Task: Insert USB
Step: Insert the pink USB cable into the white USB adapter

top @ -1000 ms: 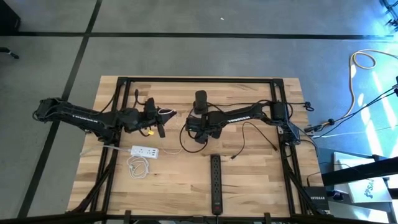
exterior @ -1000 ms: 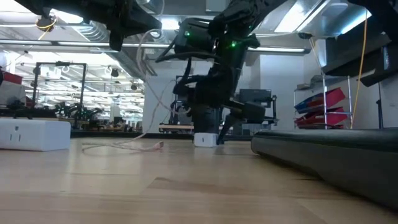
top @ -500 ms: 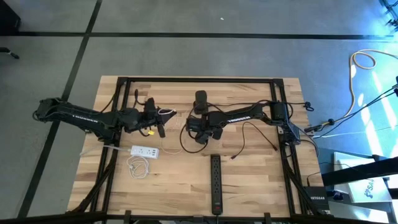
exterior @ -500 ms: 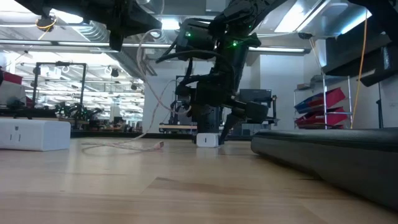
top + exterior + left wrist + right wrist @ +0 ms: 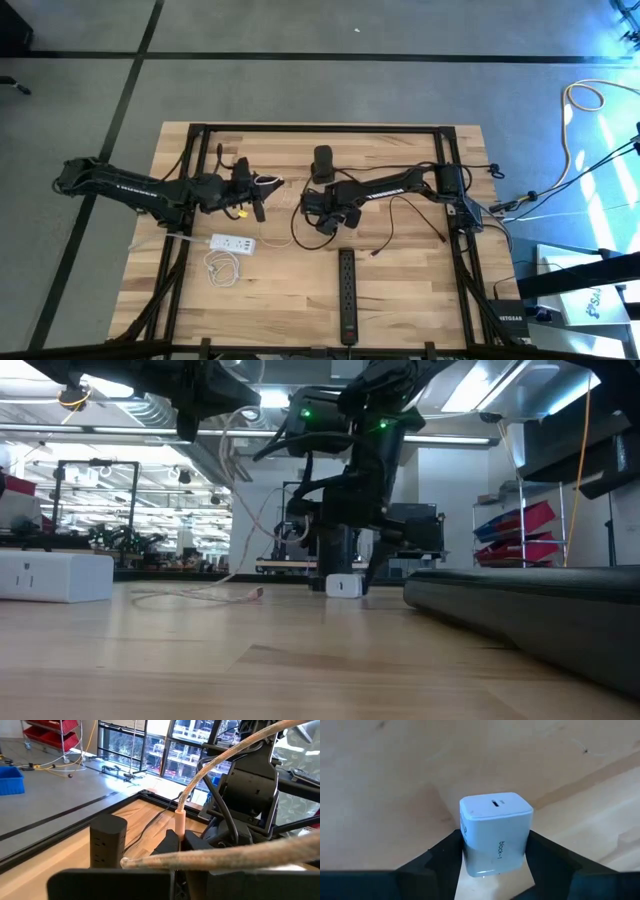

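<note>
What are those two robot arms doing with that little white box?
The right gripper has its fingers on either side of a small white charger block on the wooden table, its port facing up. The left gripper, shut, holds a pale braided USB cable in the air nearby. The cable is not plugged in yet.

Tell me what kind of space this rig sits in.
Probably an industrial lab or workshop: a wooden workbench, a concrete floor marked with dark tape, and red bin shelving behind.
</note>
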Controlling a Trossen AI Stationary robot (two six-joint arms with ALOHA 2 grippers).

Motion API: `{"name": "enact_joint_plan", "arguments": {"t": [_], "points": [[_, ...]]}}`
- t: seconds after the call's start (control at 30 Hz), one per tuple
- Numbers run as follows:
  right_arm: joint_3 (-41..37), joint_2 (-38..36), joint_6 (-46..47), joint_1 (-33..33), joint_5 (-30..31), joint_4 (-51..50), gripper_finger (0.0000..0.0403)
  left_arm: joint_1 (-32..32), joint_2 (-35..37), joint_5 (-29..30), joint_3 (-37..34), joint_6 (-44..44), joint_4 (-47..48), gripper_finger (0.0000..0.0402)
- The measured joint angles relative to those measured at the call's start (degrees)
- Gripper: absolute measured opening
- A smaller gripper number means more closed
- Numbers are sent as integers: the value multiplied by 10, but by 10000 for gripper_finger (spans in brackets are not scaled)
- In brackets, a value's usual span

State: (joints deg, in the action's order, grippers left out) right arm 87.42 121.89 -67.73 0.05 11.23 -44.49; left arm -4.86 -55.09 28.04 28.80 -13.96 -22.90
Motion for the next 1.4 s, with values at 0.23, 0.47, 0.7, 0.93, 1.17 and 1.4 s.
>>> {"name": "enact_joint_plan", "arguments": {"t": [0.23, 0.47, 0.7, 0.93, 1.17, 1.4], "points": [[-1, 1, 47, 4, -24, -14, 202, 0, 0, -7, 0, -2, 0, 0], [-1, 1, 78, 19, -29, -35, 205, 0, 0, -8, 0, -2, 0, 0], [0, 1, 109, 20, -64, -65, 191, 0, 0, -8, 0, -5, 0, 0], [0, 1, 124, 19, -73, -66, 188, 0, 0, -8, 0, -4, -2, 0], [0, 1, 159, 18, -74, -70, 188, 0, 0, -8, 0, -9, -2, 0], [25, 3, 217, 18, -98, -95, 167, 0, 0, -8, 0, -9, -4, 0]]}}
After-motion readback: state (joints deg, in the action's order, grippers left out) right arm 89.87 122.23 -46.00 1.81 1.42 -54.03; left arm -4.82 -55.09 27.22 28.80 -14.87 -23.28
